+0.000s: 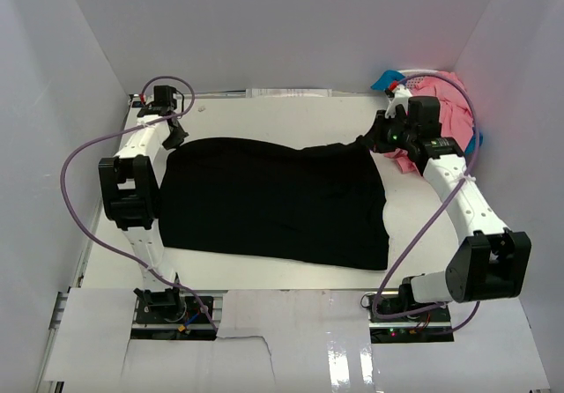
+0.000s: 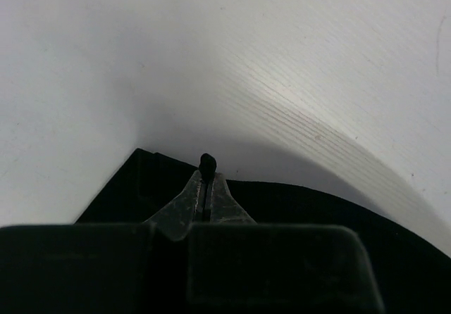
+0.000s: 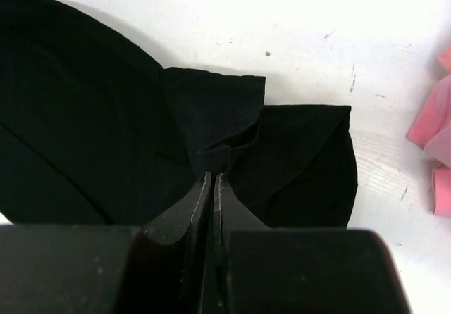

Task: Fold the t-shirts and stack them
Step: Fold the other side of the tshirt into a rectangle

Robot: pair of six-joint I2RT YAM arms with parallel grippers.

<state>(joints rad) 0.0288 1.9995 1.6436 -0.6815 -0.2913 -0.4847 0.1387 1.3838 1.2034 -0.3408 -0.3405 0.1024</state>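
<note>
A black t-shirt (image 1: 273, 203) is shown spread across the middle of a white table (image 1: 264, 107), with its far edge gripped at both ends. The far-left corner is pinched by the left gripper (image 1: 176, 134), which is held low at the far left of the table. Its fingers (image 2: 224, 200) are clenched together, and a small tuft of dark cloth is seen poking out just past their tips in the left wrist view. Around that corner the cloth is lifted off the tabletop.

The far-right end of the garment is grasped by the right gripper (image 1: 370, 137), which is reached in from the right side. In the right wrist view the fingertips are pressed shut on a gathered fold, and a sleeve is seen bunched and creased to either side of them. Whether the sleeve is raised off the surface cannot be told. The rest of the shirt is laid fairly smooth, its near edge stretched towards the arm bases.

A heap of crumpled pink t-shirts (image 1: 445, 102) is piled in the far-right corner of the table, against the white wall and just behind the right arm's wrist. Bare table is seen between this heap and the black sleeve in the right wrist view.
</note>
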